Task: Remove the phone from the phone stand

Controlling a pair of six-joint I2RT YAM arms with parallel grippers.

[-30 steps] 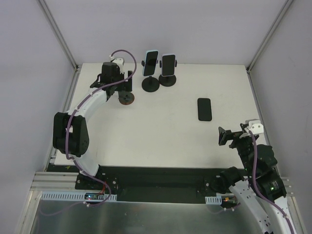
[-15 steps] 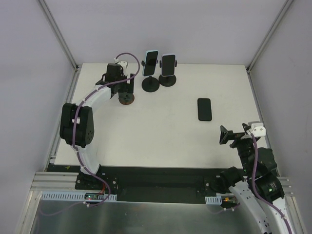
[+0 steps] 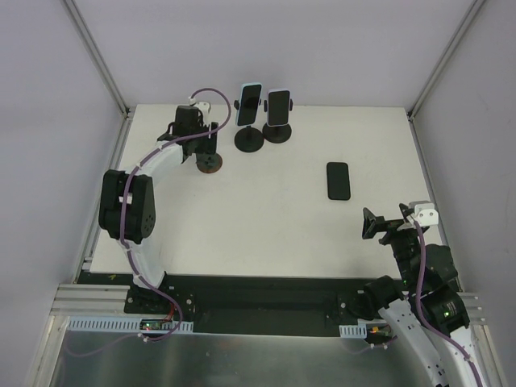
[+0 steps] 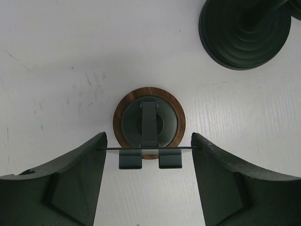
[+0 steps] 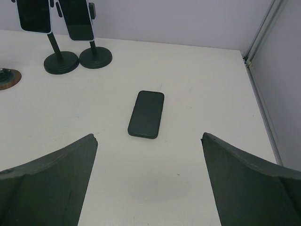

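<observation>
Top view: left gripper [image 3: 202, 147] is hanging at the far left of the table [image 3: 266, 222], right over the wooden stand [image 3: 210, 164]. The arm is hiding the phone there, so the grip can't be read from this angle. Two more phones are standing upright just right of it: left standing phone [image 3: 250, 104] on the left dark stand [image 3: 248, 142], right standing phone [image 3: 279, 106] on the right dark stand [image 3: 277, 134]. The bases are sitting just beside each other. A flat phone [image 3: 339, 180] is lying face up on the right half of the table, well apart from the stands. Right gripper [image 3: 370, 225] is hovering near the right edge, nothing between its jaws.

Left wrist: looking straight down on the wooden stand [image 4: 123, 113]. The phone [image 4: 186, 148] is showing edge-on as a thin dark line, sitting upright in the two cradle lips [image 4: 130, 159]. Left gripper [image 4: 148, 143] is straddling it. Its fingers [image 4: 75, 179] are meeting both ends of that line, so the jaws are clamping the phone by its side edges. Phone is not yet off the stand. Left dark stand [image 4: 244, 33] is showing at top right.

Right wrist: right gripper [image 5: 149, 137] is hanging spread wide, fingers [image 5: 47, 183] touching nothing. Flat phone [image 5: 146, 114] is lying on the table [image 5: 211, 84] beyond the jaws. Left standing phone [image 5: 33, 14] and right standing phone [image 5: 76, 19] are showing at top left, and part of the wooden stand [image 5: 7, 77] at the left edge.
</observation>
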